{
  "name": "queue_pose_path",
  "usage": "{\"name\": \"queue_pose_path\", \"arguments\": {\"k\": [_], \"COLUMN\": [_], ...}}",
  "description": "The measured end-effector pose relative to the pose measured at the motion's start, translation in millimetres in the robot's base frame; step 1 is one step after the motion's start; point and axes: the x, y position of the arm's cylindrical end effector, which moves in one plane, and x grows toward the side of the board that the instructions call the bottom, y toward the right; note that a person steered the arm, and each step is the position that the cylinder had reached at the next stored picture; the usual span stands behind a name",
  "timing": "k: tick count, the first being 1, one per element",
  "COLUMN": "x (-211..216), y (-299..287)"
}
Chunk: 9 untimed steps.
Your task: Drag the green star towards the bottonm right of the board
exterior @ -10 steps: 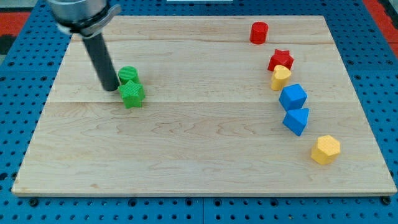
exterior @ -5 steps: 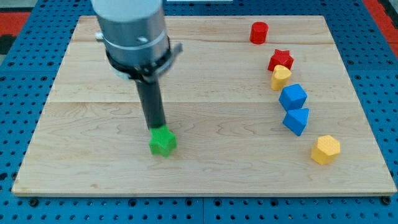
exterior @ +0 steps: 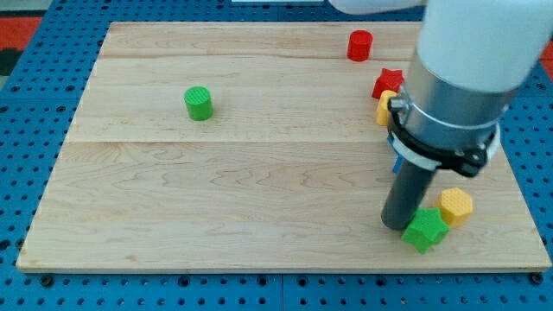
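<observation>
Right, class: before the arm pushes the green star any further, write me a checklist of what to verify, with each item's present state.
1. Green star sits in the board's bottom-right area: ok.
2. My tip is beside the star, on its left in the view, apparently touching: ok.
3. Star is apart from the yellow hexagon: not ok, they look in contact.
4. Star is safely inside the board edge: ok, though near the bottom edge.
5. Blue blocks behind the arm are undisturbed: cannot tell, mostly hidden.
6. Green cylinder is left behind at upper left: ok.
</observation>
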Motion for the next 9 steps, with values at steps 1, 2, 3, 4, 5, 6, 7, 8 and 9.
{"name": "queue_pose_path", "arguments": {"k": [1,2,3,4,5,6,7,8,9], "x": [17.7,17.7,19.9,31.3,20.5,-23.6,-47.9,-54.2,-76.8], "y": [0.6,8.4,24.3,24.3,-26.8,-27.6,-46.7,-33.7,8.5]}}
